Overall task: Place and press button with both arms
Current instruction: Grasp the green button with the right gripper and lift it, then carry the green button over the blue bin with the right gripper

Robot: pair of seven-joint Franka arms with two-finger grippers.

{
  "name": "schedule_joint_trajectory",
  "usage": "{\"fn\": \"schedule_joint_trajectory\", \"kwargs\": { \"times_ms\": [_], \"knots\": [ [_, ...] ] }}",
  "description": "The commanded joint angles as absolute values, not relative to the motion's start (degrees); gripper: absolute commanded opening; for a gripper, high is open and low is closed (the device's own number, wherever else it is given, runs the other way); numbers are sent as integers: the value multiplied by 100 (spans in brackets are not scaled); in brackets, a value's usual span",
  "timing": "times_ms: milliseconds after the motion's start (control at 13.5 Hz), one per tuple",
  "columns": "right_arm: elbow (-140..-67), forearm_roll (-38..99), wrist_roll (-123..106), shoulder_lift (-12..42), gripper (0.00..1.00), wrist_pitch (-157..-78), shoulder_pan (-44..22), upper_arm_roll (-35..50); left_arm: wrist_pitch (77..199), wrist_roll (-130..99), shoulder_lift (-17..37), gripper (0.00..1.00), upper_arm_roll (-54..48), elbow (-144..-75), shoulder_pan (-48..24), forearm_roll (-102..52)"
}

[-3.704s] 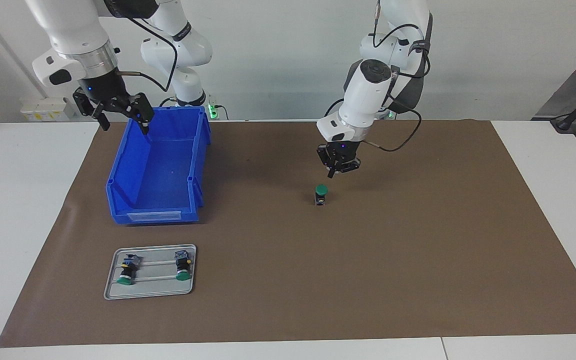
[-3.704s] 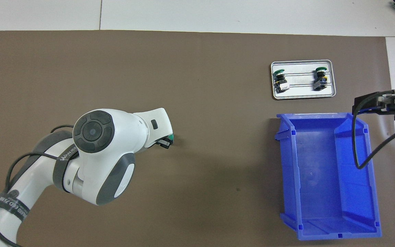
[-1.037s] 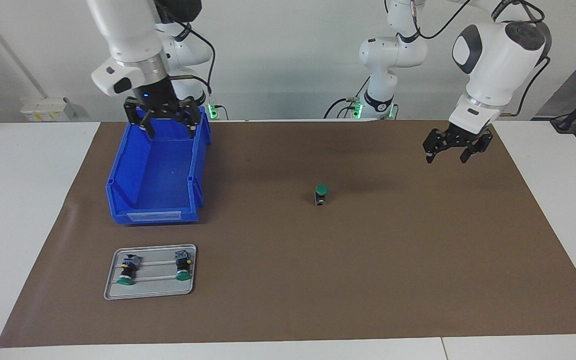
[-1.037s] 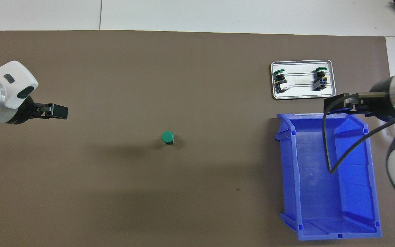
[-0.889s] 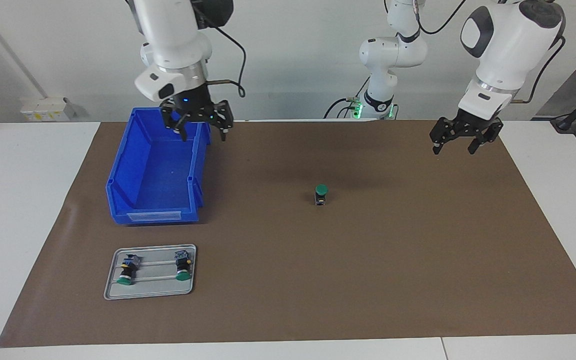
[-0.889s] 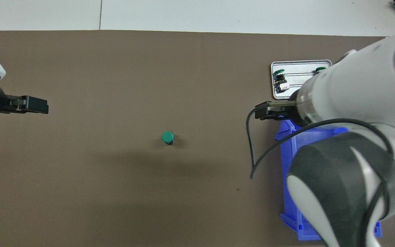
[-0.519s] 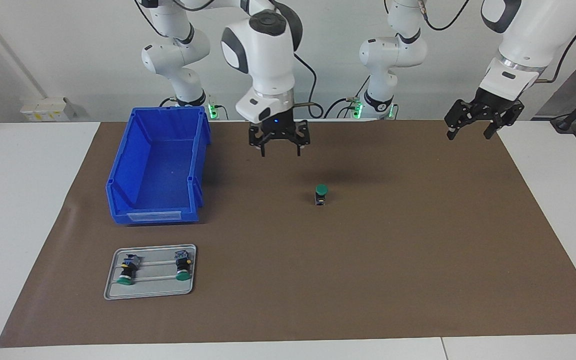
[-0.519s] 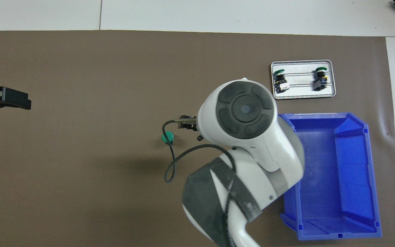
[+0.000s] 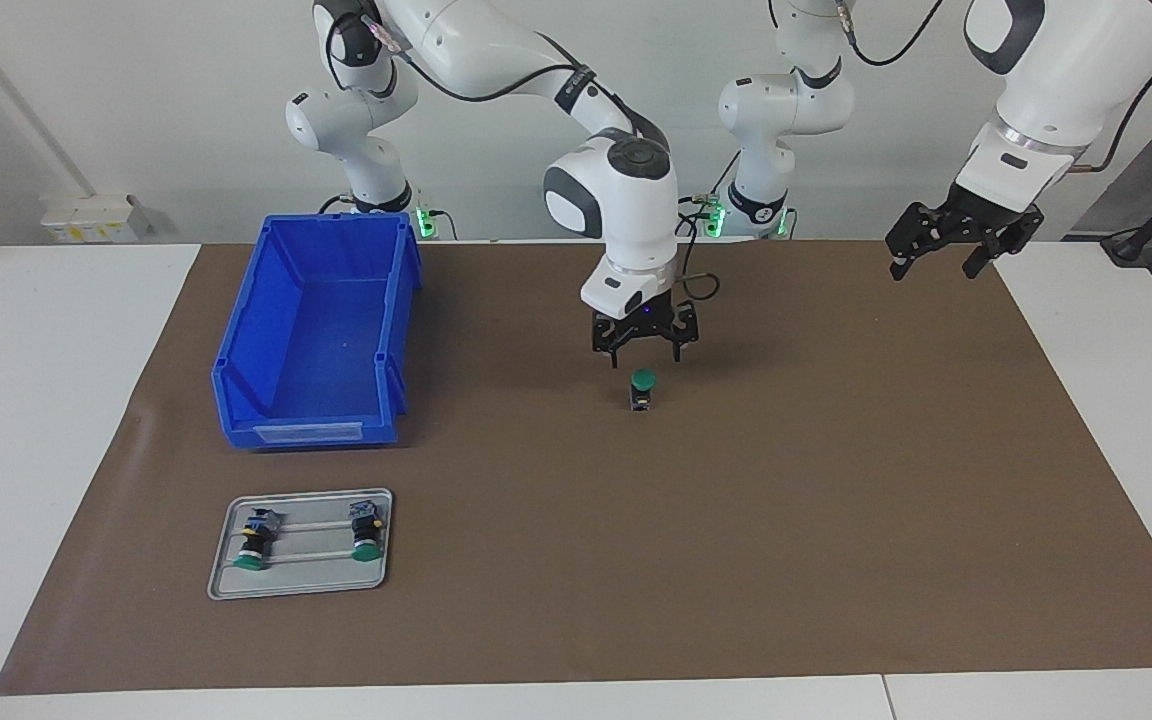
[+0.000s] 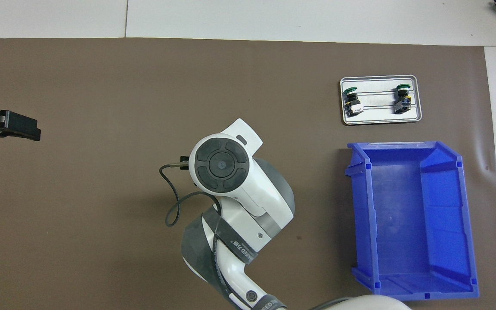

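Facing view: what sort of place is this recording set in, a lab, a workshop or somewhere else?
Most likely a robotics lab bench: two white arms mounted at a white table, a brown mat as work surface, and staged props, namely a blue bin and a metal tray of push-buttons.

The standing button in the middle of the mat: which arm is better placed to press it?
Right. The right gripper hangs open directly over the button; the left gripper waits, open, over the mat's edge.

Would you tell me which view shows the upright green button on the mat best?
The facing view: the button stands in plain sight just under the right hand. In the overhead view, the right arm's wrist covers it entirely.
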State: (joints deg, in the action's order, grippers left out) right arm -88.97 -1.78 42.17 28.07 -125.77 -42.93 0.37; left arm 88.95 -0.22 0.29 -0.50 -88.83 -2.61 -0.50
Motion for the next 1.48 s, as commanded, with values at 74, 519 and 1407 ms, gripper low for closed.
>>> {"fn": "schedule_joint_trajectory", "kwargs": {
  "times_ms": [74,519,1407],
  "knots": [
    [-9306,-457,4210,3006,100,-13173,-4342,9,8824,-18,-79,100,-105,-8982,-193,0],
    [-9387,-457,4245,3103,91,-13315,-4359,9,8824,-18,-79,100,-97,-8982,-193,0],
    [-9228,-527,4412,2218,0,-12624,-3904,-114,8824,-18,-79,100,-97,-8982,-193,0]
  ]
}}
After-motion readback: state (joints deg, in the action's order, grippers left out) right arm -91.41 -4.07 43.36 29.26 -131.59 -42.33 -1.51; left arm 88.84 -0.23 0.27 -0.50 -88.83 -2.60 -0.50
